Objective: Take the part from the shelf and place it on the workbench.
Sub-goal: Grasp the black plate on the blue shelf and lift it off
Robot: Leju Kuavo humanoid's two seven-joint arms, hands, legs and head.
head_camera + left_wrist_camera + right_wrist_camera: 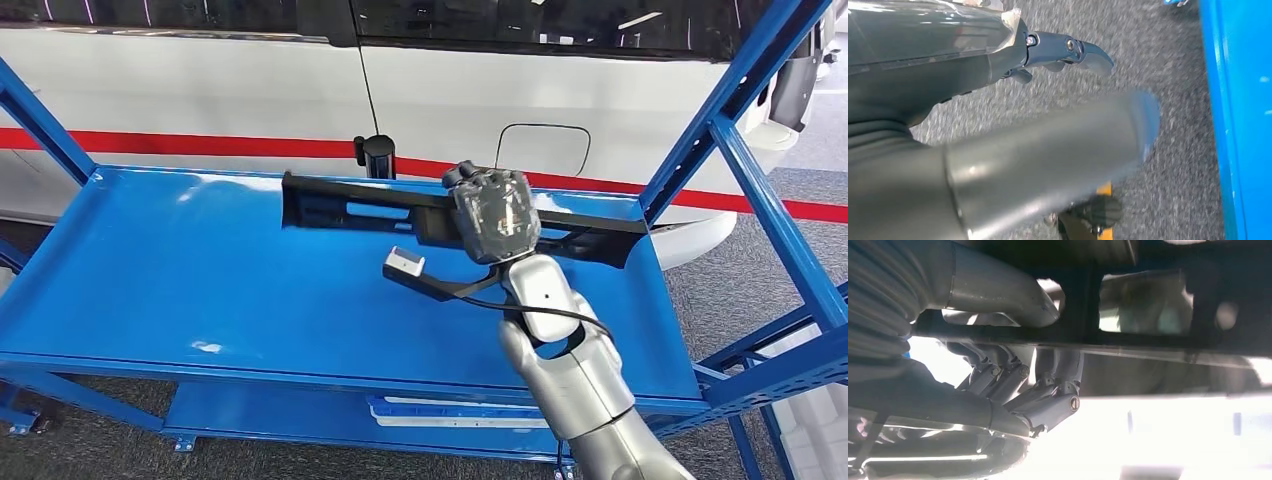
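The left hand point(998, 95) hangs beside the shelf's blue edge over grey carpet, its fingers point(1083, 52) loose and apart, grasping nothing. Further right, on the blue shelf point(200, 270), the long black part point(360, 210) lies under the right hand point(492, 215), whose fingers point(1048, 405) curl around its bar. Judging by this, the grasp is made; lifting, carrying and placing on the bench remain.

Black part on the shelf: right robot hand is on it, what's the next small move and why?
Probably a short straight lift. In the head view the right robot hand sits over the middle of the black part, which lies near the back of the blue shelf. The right wrist view shows fingers curled under its bar with the thumb across it, so the grip looks set; a small lift would test it.
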